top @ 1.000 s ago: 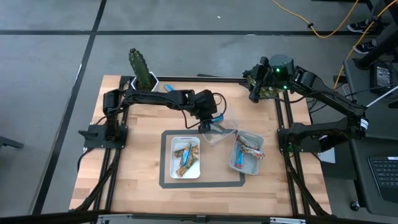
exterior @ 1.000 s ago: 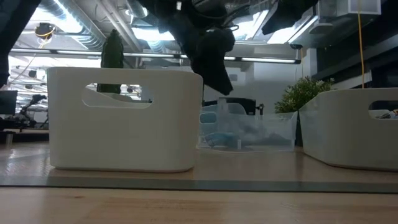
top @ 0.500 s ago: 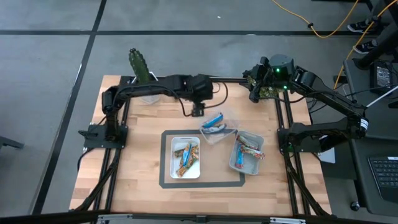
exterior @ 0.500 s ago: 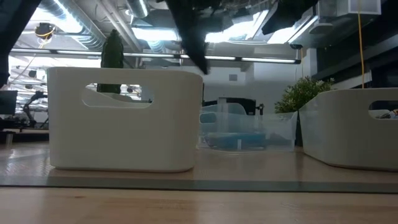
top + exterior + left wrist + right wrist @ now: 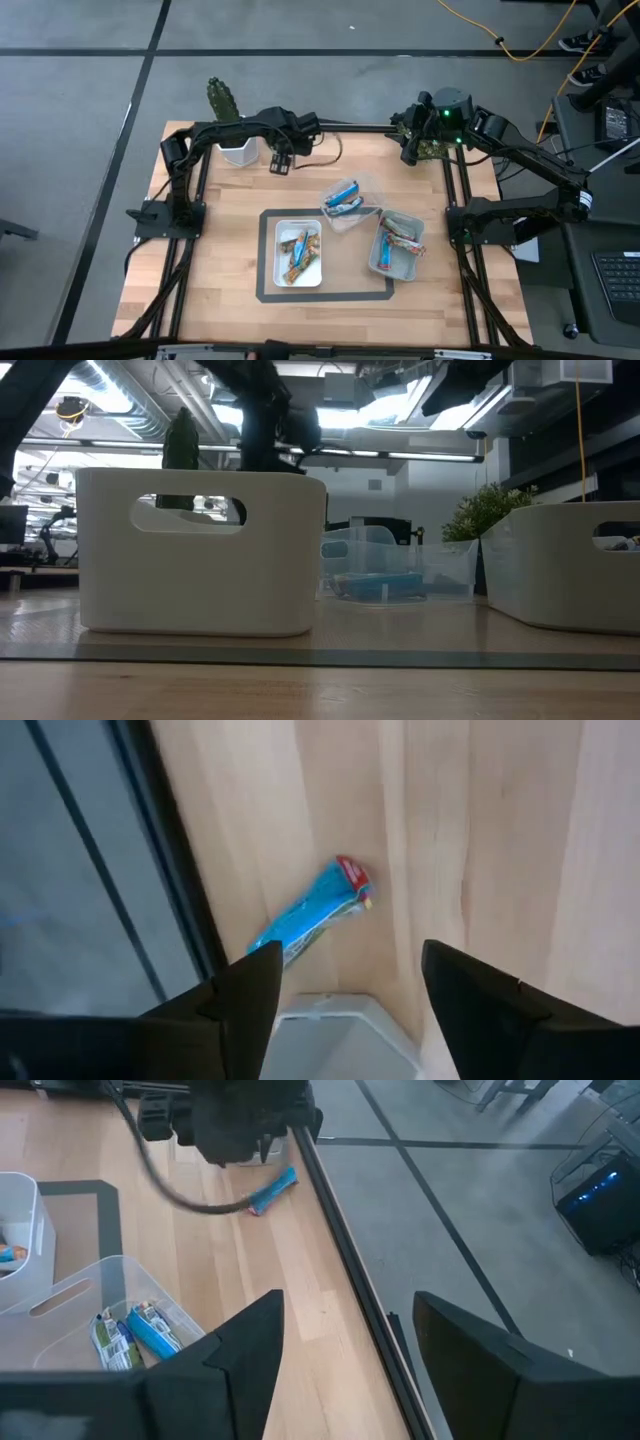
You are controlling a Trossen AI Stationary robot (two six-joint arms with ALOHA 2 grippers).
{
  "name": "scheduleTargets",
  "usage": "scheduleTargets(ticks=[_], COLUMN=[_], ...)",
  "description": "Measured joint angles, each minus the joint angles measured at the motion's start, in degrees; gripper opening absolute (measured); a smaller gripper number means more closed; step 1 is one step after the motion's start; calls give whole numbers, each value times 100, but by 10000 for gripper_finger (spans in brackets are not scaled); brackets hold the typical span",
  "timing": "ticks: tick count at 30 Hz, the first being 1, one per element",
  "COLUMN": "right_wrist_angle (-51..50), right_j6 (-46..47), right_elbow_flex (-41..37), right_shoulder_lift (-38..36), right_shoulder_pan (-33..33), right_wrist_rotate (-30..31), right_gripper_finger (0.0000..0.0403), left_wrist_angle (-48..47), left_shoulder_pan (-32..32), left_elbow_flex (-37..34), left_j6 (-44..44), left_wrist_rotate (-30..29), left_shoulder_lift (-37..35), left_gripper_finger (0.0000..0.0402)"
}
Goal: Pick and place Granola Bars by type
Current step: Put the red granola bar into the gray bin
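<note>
A blue bar with a red end (image 5: 310,915) lies flat on the wood beside the table's far rail and the white cactus pot (image 5: 335,1020); the right wrist view also shows this bar (image 5: 272,1190). My left gripper (image 5: 348,950) hovers over it, open, with a finger on either side and touching nothing; in the high view it is by the pot (image 5: 280,163). More bars lie in the white tray (image 5: 298,252), the clear tray (image 5: 345,198) and the grey tray (image 5: 397,245). My right gripper (image 5: 347,1298) waits open at the far right corner.
A potted cactus (image 5: 225,105) stands at the far left, close to my left arm. A leafy plant (image 5: 425,148) sits under the right arm. A dark mat outline (image 5: 262,290) frames the white tray. Bare wood lies along the near edge and the left side.
My left gripper has moved away from the clear tray and swung toward the table's far left, ending above the blue bar by the cactus pot. A blue bar now shows in the clear tray where the gripper had been.
</note>
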Motion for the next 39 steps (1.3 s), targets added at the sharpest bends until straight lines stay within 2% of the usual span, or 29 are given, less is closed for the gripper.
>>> scheduleTargets(ticks=[8,15,21,26,34,39], right_wrist_angle=[-4,6,13,19,58,50], right_j6=[-9,-4,-2,1,112,170], right_elbow_flex=[-1,0,0,0,-2,-2], right_shoulder_lift=[-1,-1,-1,-1,-1,-1], right_shoulder_pan=[0,0,0,0,0,-2], right_wrist_rotate=[0,0,0,0,0,0], right_gripper_finger=[224,224,224,224,224,224], left_wrist_angle=[711,1235,1793,2211,2268,2167], left_shoulder_pan=[234,411,540,572,596,574], left_elbow_flex=[-558,-1009,-1471,-1562,-1566,-1536], left_j6=[1566,2087,2470,2574,2549,2165], left_wrist_rotate=[-132,-94,-160,-244,-263,-352], left_shoulder_lift=[2,1,2,123,592,734], left_gripper_finger=[256,292,299,299,297,273])
